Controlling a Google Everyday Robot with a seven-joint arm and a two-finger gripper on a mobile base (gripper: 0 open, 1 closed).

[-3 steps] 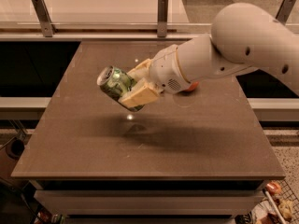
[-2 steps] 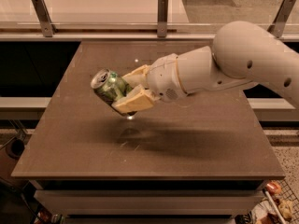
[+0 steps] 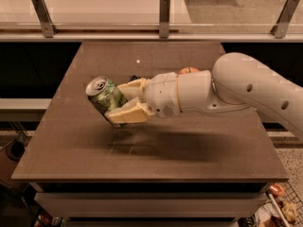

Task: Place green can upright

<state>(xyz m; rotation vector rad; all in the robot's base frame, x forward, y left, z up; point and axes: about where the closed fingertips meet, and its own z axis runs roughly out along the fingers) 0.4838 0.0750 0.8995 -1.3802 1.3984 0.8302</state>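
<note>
The green can [image 3: 105, 97] has green and white patterned sides and a silver top with a pull tab. It is tilted, its top pointing up and to the left, and hangs a little above the brown table [image 3: 71, 145], left of centre. My gripper [image 3: 124, 101] comes in from the right on a white arm [image 3: 246, 91]. Its cream fingers [image 3: 129, 113] are shut on the can's lower half, one behind and one in front. The can's shadow lies on the table just below it.
A small orange-red round object [image 3: 188, 71] sits on the table behind the arm, mostly hidden. A small white speck [image 3: 138, 61] lies near the table's far side. A glass rail with metal posts [image 3: 164, 14] runs behind the table.
My gripper has carried the can left and slightly down toward the table. The can is now closer to upright.
</note>
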